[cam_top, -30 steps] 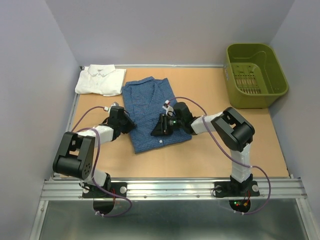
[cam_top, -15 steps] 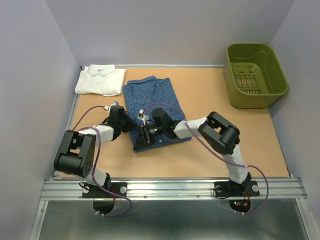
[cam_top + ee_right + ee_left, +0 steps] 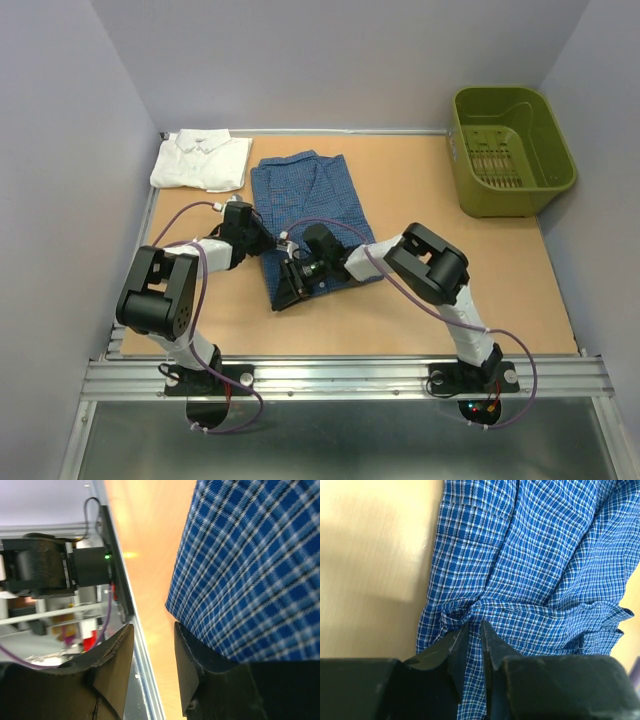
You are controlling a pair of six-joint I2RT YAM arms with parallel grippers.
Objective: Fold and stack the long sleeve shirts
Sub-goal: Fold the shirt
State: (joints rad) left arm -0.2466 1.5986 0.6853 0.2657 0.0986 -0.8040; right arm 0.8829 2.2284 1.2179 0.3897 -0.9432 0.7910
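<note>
The dark blue checked shirt lies partly folded mid-table, filling the left wrist view. My left gripper is at its left edge, shut on a bunched pinch of blue cloth. My right gripper sits low at the shirt's near-left corner, open, with only bare table between its fingers. The blue cloth drapes over the outer side of one right finger. The white shirt lies folded at the back left corner, apart from both grippers.
An olive-green plastic basket stands at the back right. The metal rail runs along the table's near edge, also visible past the right fingers. Grey walls enclose the table on three sides.
My right gripper has swept left and nearer across the blue shirt to its near-left corner. The left gripper shifted slightly toward the back, still pinching the cloth.
</note>
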